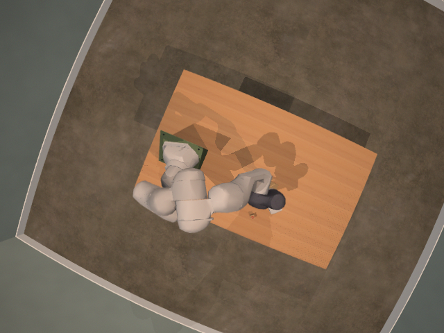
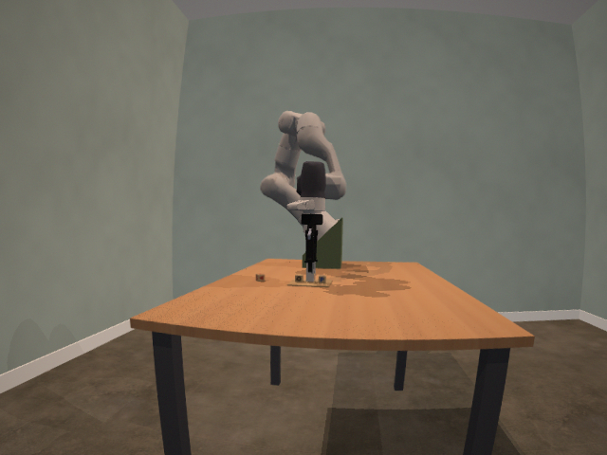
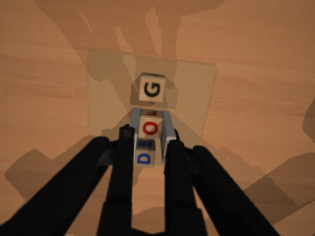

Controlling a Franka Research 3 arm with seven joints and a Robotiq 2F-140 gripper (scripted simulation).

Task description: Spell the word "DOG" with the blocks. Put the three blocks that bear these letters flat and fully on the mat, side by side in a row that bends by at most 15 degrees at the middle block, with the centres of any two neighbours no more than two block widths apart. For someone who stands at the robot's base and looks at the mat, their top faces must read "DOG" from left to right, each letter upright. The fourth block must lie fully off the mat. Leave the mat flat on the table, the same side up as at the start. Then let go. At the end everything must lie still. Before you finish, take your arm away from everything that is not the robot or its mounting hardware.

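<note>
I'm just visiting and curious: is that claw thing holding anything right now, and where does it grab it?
Yes. The gripper is shut on the O block, its fingers pressing the block's two opposite side faces.

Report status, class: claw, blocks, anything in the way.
Claw shut on the O block, low over the mat. O between G block and D block. Fourth block off the mat. Nothing obstructing.

The top view looks straight down from high above the orange wooden table [image 1: 322,186], the exterior view faces it level from across the room toward the pale grey robot arm [image 2: 303,156], and the wrist view peers down close at the tan square mat [image 3: 197,98], which the exterior view shares
</note>
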